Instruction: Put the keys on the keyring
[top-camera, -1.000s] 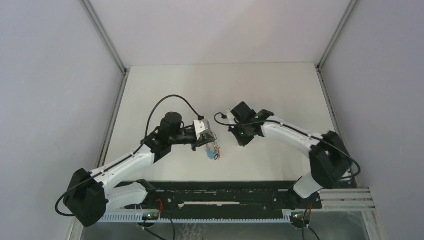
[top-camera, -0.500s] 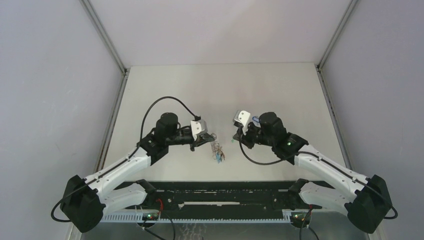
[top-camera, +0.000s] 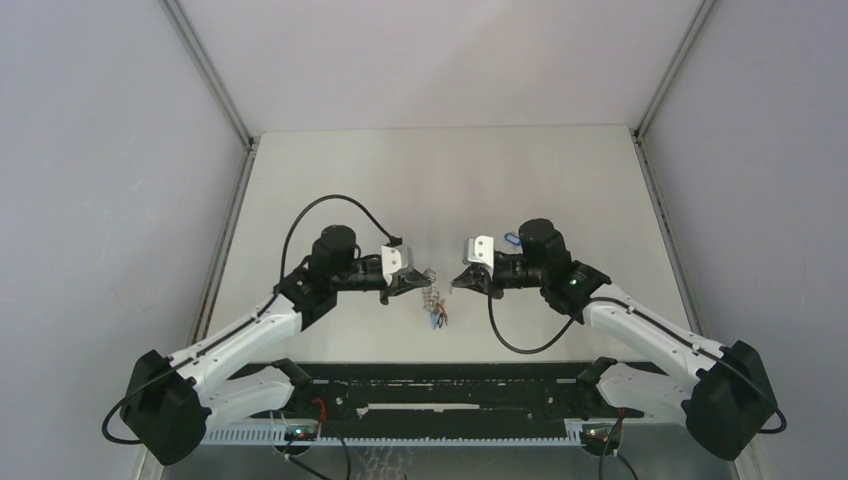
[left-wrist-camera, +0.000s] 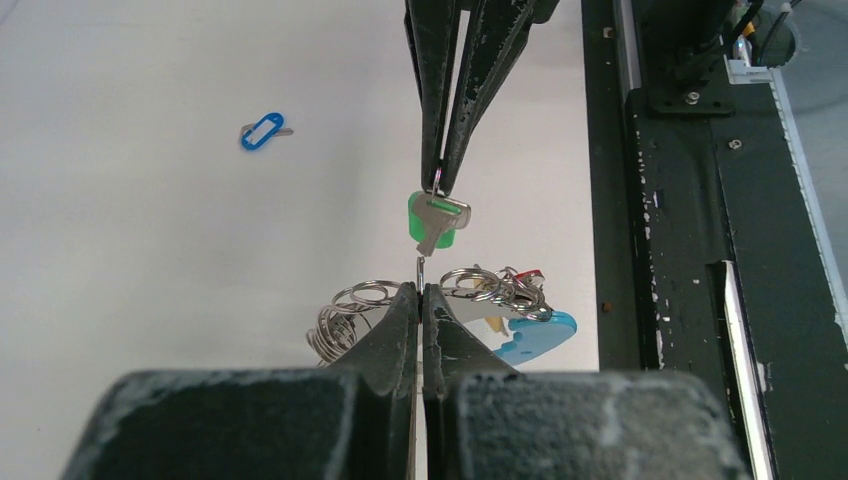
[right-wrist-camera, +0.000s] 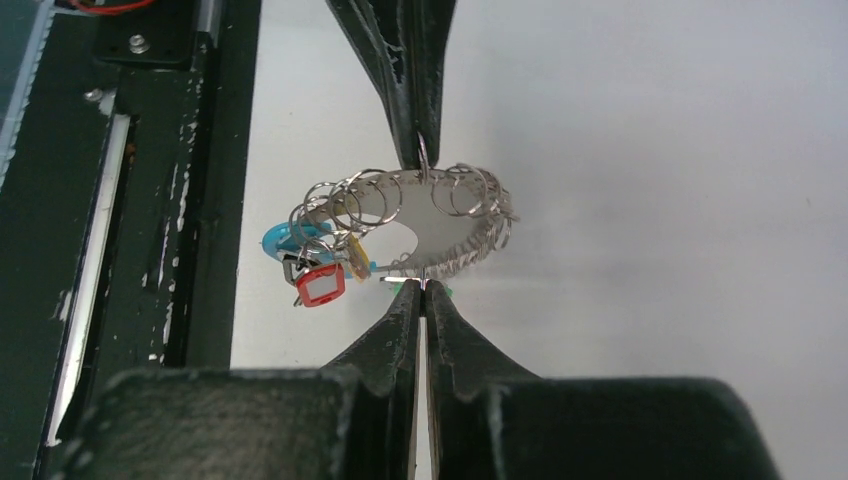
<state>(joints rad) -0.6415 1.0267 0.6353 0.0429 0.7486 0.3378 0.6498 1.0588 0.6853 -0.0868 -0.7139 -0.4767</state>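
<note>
Item: left tool (left-wrist-camera: 421, 292), clenched on the thin wire of the keyring (right-wrist-camera: 478, 243). The hoop is held up just ahead of its tips, with silver links fanned to either side

Item: right tool (right-wrist-camera: 423, 296), clenched on the green key (left-wrist-camera: 437, 220). It stands tip to tip with the left tool, the key just beside the hoop wire; contact cannot be told

Item: red tag (right-wrist-camera: 320, 285) and yellow tag (right-wrist-camera: 356, 262), already hanging on the hoop left of the right tool's tips, by the light-blue sleeve (right-wrist-camera: 280, 238)

Item: blue-tagged key (left-wrist-camera: 262, 130), loose on the desk (left-wrist-camera: 150, 250), well ahead and left of the left tool

Step in hand, as I judge it: threading the green key. Best done with the hoop held motionless, the key's small eye lined up on the wire end, and a slow, short advance; where the hoop's opening lies is unclear
</note>
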